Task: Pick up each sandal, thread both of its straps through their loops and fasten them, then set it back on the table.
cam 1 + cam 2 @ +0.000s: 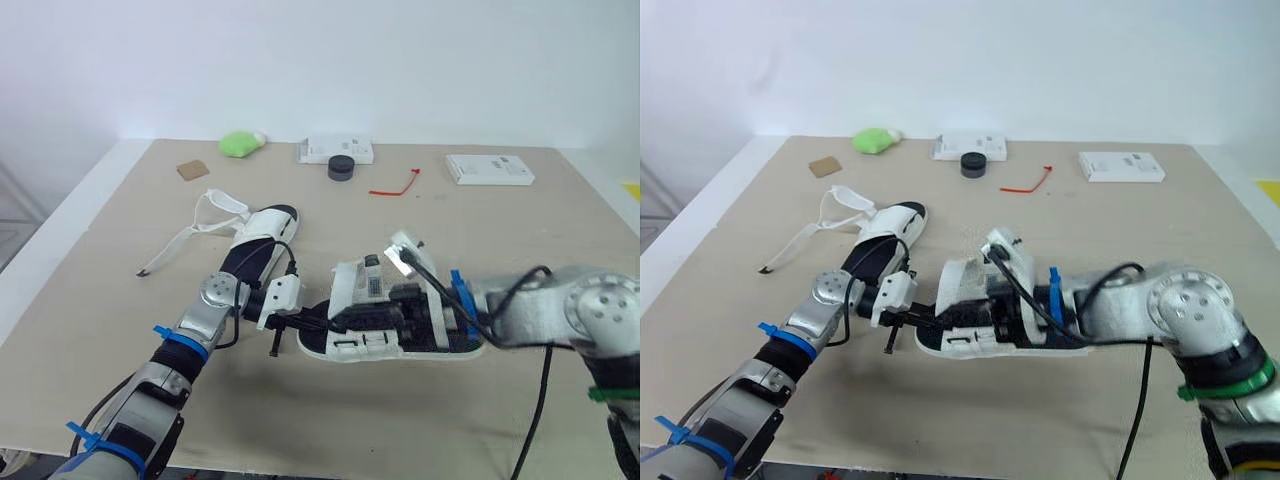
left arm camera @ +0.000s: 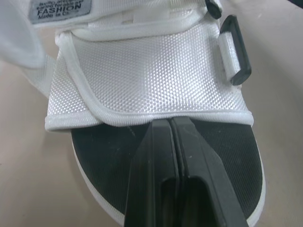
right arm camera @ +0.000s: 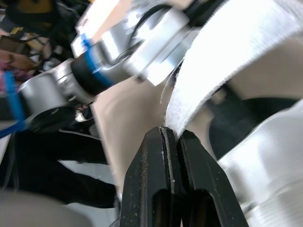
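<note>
A white-strapped sandal [image 1: 440, 345] with a black footbed lies flat at the table's middle. My left gripper [image 1: 318, 325] reaches in at its toe end. In the left wrist view the fingers [image 2: 169, 124] are shut, tips touching the hem of the front strap [image 2: 151, 75] above the footbed [image 2: 104, 156], with a black loop [image 2: 234, 56] at the strap's side. My right gripper [image 3: 171, 135] lies over the sandal from the right, shut on a white hook-and-loop strap [image 3: 222, 61]. The second sandal [image 1: 258, 240] rests behind the left arm, its straps [image 1: 190, 235] loose.
Along the back edge sit a green lump [image 1: 240, 143], a cardboard scrap [image 1: 192, 170], a white box [image 1: 335, 150] with a black puck [image 1: 341, 167] in front, a red tie [image 1: 395, 186] and another white box [image 1: 489, 169]. Bare tabletop [image 1: 120, 330] runs along the left and front.
</note>
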Robot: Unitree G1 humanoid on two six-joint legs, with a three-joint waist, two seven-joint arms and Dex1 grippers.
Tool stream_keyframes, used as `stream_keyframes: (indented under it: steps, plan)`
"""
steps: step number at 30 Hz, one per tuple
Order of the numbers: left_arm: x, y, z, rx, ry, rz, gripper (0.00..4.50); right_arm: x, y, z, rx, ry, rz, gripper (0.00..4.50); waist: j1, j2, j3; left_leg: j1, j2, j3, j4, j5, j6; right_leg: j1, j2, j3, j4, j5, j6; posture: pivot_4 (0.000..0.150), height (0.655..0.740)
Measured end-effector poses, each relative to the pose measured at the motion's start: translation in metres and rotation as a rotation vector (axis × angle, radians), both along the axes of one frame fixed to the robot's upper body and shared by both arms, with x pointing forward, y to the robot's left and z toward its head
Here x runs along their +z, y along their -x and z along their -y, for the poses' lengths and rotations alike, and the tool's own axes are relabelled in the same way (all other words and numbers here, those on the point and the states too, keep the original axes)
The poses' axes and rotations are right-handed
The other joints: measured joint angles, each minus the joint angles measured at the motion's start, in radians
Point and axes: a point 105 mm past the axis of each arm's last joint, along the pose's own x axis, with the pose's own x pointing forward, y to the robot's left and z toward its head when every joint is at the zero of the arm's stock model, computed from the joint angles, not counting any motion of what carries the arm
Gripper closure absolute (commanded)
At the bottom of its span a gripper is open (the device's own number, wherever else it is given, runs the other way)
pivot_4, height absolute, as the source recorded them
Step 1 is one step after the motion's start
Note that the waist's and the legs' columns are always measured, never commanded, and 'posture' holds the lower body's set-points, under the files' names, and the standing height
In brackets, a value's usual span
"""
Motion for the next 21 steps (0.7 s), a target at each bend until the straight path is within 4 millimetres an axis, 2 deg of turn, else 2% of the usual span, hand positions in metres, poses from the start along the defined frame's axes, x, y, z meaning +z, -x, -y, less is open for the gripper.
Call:
stream_keyframes:
  steps: [3,6,11,14,21]
  plan:
    - [0.001,0.001,0.002,-0.009,0.005,0.001,4.50,-0.006,-0.008,0.003,-0.007,0.040,-0.034,4.41,0.003,0.000,-0.001,-0.003,-0.002,-0.003,-0.001,0.000,0.000,-0.001,0.000,0.000,0.000,-0.001,-0.001,0.150,0.7400]
    - [0.002,0.001,0.003,-0.012,0.007,0.004,4.50,-0.016,-0.007,0.006,0.014,0.080,-0.090,4.41,0.003,0.002,-0.001,-0.005,-0.006,-0.004,0.000,0.000,0.001,-0.002,0.000,0.000,0.000,-0.001,-0.001,0.150,0.7400]
    - [0.001,0.000,0.003,0.007,0.013,0.004,4.50,-0.031,0.010,0.009,0.121,0.155,-0.172,4.41,0.003,0.002,-0.001,-0.005,-0.006,-0.005,0.000,0.002,0.003,-0.002,0.000,-0.002,0.000,0.000,0.001,0.150,0.7400]
    - [0.000,0.001,0.003,0.014,0.016,0.006,4.50,-0.033,0.013,0.011,0.141,0.173,-0.182,4.41,0.003,0.002,-0.001,-0.005,-0.006,-0.006,0.000,0.002,0.003,-0.002,0.000,-0.002,0.000,0.000,0.001,0.150,0.7400]
    - [0.000,0.001,0.002,0.020,0.019,0.008,4.50,-0.038,0.002,0.010,0.136,0.195,-0.192,4.41,0.003,0.003,-0.002,-0.006,-0.007,-0.006,0.000,0.002,0.003,-0.002,0.000,-0.002,0.000,0.000,0.001,0.150,0.7400]
